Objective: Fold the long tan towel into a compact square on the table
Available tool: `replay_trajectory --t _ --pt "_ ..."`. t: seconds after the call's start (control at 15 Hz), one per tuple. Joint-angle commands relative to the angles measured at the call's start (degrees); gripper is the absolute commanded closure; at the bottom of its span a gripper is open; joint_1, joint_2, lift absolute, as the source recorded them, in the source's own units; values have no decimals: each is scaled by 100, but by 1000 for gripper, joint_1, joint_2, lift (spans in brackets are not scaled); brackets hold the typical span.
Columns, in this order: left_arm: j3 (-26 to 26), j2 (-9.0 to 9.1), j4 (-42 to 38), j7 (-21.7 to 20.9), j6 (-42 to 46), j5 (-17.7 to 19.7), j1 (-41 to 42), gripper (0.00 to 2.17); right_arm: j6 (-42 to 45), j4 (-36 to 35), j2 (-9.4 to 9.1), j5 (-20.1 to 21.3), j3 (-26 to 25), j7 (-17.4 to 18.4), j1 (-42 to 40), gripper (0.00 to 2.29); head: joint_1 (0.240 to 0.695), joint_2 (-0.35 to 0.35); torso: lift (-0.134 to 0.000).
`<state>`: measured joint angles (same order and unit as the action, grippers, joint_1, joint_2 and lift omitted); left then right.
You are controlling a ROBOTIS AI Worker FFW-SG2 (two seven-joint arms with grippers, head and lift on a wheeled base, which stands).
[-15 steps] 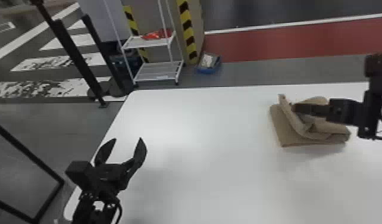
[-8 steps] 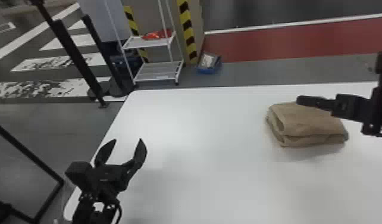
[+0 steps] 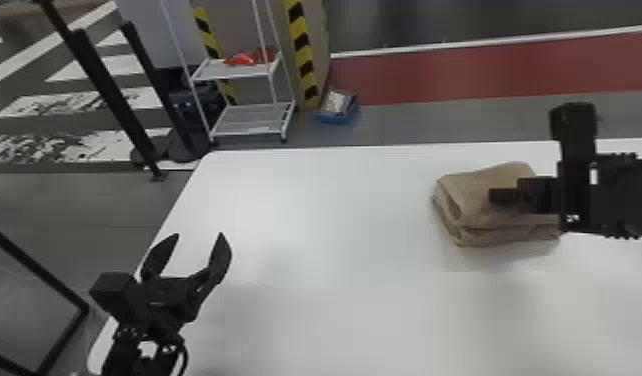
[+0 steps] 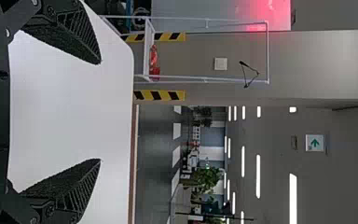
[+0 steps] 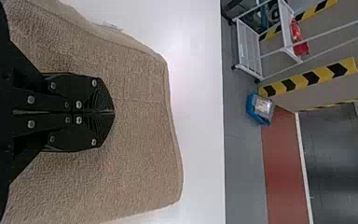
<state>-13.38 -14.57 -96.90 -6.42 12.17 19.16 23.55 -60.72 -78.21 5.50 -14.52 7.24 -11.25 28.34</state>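
The tan towel (image 3: 480, 200) lies as a thick folded bundle on the white table's right part, its layered edges facing left and front. My right gripper (image 3: 492, 195) is over the towel's top, coming in from the right. In the right wrist view the right gripper (image 5: 113, 112) has its fingers closed together, with the towel (image 5: 144, 126) spread beneath and around them; whether they touch it I cannot tell. My left gripper (image 3: 197, 237) is parked at the table's left edge, and the left wrist view shows the left gripper (image 4: 100, 111) wide open with nothing between its fingers.
The white table (image 3: 305, 225) extends between the left gripper and the towel. Beyond its far edge stand a white wire rack (image 3: 250, 120) and a blue bin (image 3: 337, 107) on the floor. Black posts (image 3: 110, 95) stand behind the table's left corner.
The towel's raised flap has come down, leaving a flatter, layered bundle. My right gripper has moved lower, shifting left and nearer over the towel's top. The left arm has stayed still.
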Motion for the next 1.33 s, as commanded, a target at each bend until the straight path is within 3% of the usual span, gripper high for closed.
replay_trajectory --t 0.0,0.47,0.73,1.0,1.27 --pt "2 -2 5 0 0 0 0 147 64 166 -93 19 260 -71 110 2108 695 260 -123" --pt "2 -11 75 0 0 0 -35 147 -77 210 -383 -7 656 -361 110 2108 695 341 -123" --pt "2 -11 101 0 0 9 -62 147 -200 157 -541 -156 823 -589 40 2108 695 350 -123" --pt "-7 -19 110 0 0 9 -70 147 -446 -177 -555 -323 1253 -739 -136 2108 695 350 -123" --pt "-7 -19 145 0 0 9 -105 147 -1096 -748 -555 -411 1376 -923 -399 2108 695 350 -123"
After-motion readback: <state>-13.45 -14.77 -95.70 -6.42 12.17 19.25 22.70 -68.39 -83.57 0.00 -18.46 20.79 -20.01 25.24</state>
